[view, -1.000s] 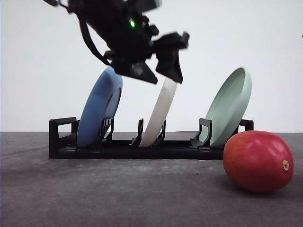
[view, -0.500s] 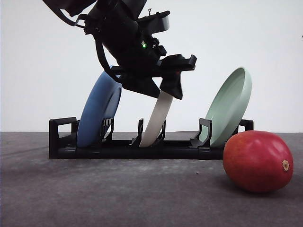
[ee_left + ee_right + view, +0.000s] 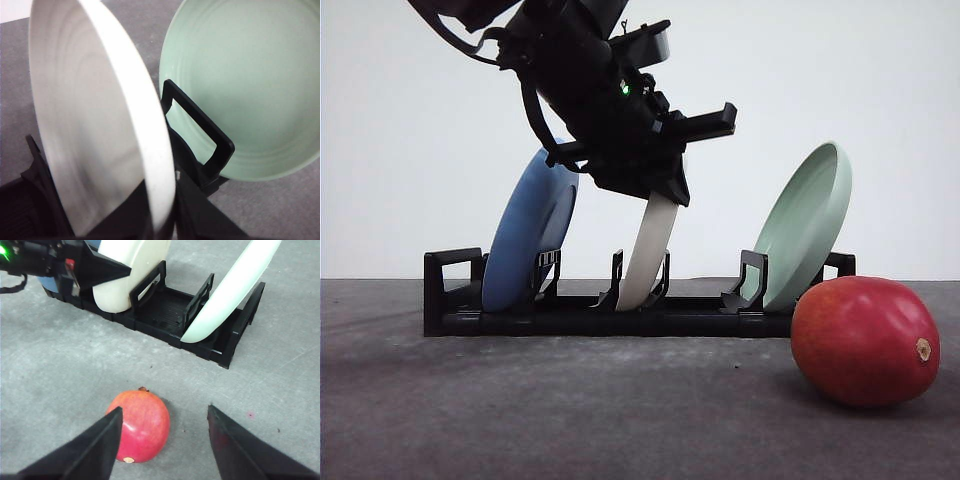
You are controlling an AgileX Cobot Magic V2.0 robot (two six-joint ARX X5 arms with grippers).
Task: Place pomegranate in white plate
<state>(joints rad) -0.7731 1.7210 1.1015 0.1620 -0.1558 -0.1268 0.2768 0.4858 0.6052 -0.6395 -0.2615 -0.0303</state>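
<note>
Upright in the middle slot of the black dish rack (image 3: 570, 315), the white plate (image 3: 648, 255) leaned toward the pale green plate (image 3: 805, 225), which stood in the rack's end slot nearest the fruit. At the rack's other end stood the blue plate (image 3: 525, 235). The left gripper (image 3: 660, 185) had its fingers at the top edge of the white plate; in the left wrist view the plate's rim (image 3: 155, 165) ran down between the dark fingers (image 3: 200, 220), one on each face, so they looked closed on the rim, though the contact itself was cut off at the picture's edge.

On the grey counter (image 3: 570, 410), just in front of the rack's green-plate end, lay the pomegranate (image 3: 865, 340) on its side, its tan stem scar turned away from the rack. From the front it overlapped the rack's corner and the foot of the green plate; the right wrist view showed it lying clear of the rack, with bare counter between them.

Above the fruit hung the right gripper (image 3: 162, 440), its fingers (image 3: 100, 440) spread wide apart and holding nothing. One finger overlapped the pomegranate (image 3: 140, 425) in that view, while the other stood well to its side; whether either touched it I cannot tell.
</note>
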